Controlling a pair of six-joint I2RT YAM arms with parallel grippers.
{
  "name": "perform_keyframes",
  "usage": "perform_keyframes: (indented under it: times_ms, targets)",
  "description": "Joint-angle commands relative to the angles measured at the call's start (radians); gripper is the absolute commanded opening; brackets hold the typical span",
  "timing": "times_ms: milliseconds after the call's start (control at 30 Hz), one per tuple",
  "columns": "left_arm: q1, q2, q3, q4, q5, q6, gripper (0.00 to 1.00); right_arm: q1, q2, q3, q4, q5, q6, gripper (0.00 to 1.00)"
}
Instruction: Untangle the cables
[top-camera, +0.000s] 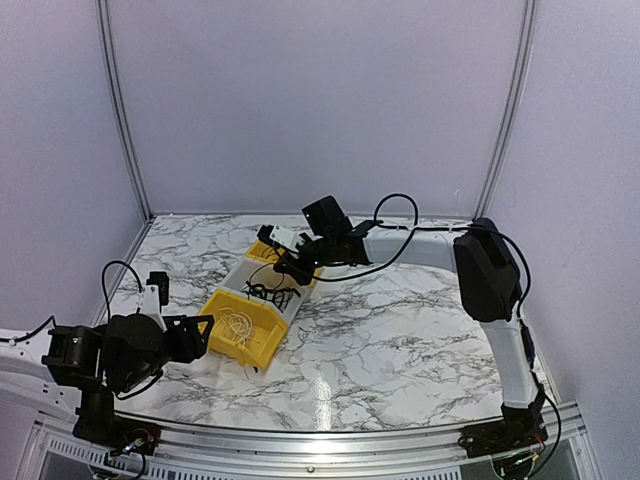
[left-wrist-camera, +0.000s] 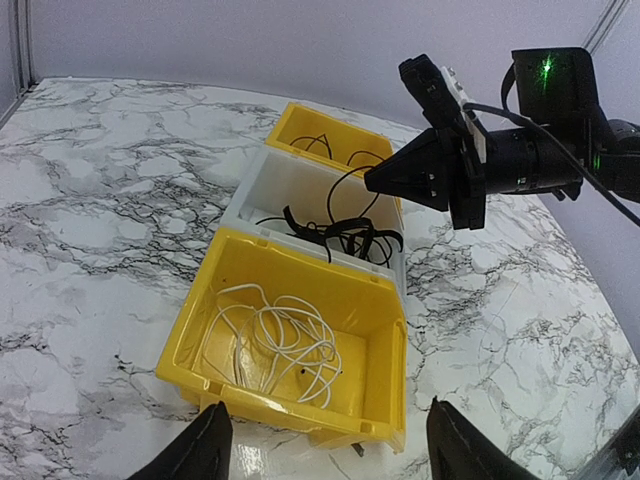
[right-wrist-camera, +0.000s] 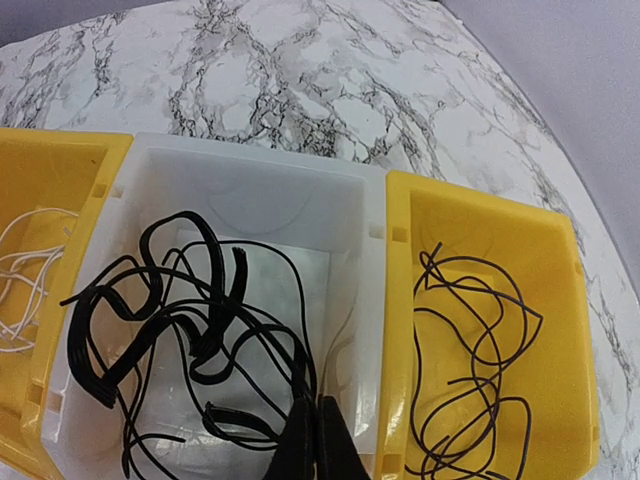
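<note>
**Black cord pinched over middle bin**

Jaws of the right gripper (right-wrist-camera: 312, 410) pinch a thin black cable (right-wrist-camera: 302, 345) over the white bin's (right-wrist-camera: 250, 190) black tangle (right-wrist-camera: 215, 345). The left gripper's (left-wrist-camera: 325, 415) jaws gape wide near the yellow bin (left-wrist-camera: 375, 370), which holds a white cable (left-wrist-camera: 280, 340), on the tabletop (left-wrist-camera: 100, 200).

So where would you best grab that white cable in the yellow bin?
Probably the lone outer strand of the white cable, away from its crowded middle, coming straight down from above: the walls of the yellow bin block sideways approaches, and the cable lies flat.
</note>
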Motion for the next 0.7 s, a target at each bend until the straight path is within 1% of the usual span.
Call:
perform_keyframes:
  times_ms: [0, 33, 67, 133, 267, 400, 500, 567, 667]
  targets:
    - [0.005, 0.004, -0.006, -0.029, -0.034, 0.0, 0.7, 0.012, -0.036, -0.008, -0.002, 0.023, -0.013, 0.0]
    - [0.005, 0.009, -0.004, -0.029, -0.038, 0.002, 0.71, 0.012, -0.043, -0.013, -0.005, 0.021, -0.017, 0.06]
    - [0.005, 0.016, -0.001, -0.028, -0.043, 0.003, 0.71, 0.012, -0.05, -0.017, -0.013, 0.019, -0.027, 0.15]
    - [0.005, 0.029, 0.006, -0.026, -0.048, 0.009, 0.72, 0.012, -0.075, -0.034, -0.024, 0.013, -0.045, 0.29]
    - [0.007, 0.053, 0.019, -0.017, -0.052, 0.031, 0.73, 0.008, -0.17, -0.125, -0.051, 0.023, -0.085, 0.42]
    - [0.013, 0.075, 0.023, 0.011, -0.055, 0.05, 0.76, -0.007, -0.327, -0.284, -0.054, 0.068, -0.131, 0.58]
    - [0.028, 0.105, 0.026, 0.046, -0.051, 0.063, 0.81, -0.028, -0.457, -0.401, -0.058, 0.085, -0.152, 0.65]
    - [0.046, 0.139, 0.032, 0.069, -0.031, 0.075, 0.85, -0.044, -0.527, -0.459, -0.067, 0.087, -0.156, 0.67]
    - [0.095, 0.218, 0.066, 0.093, 0.022, 0.104, 0.88, -0.075, -0.62, -0.521, -0.068, 0.055, -0.122, 0.68]
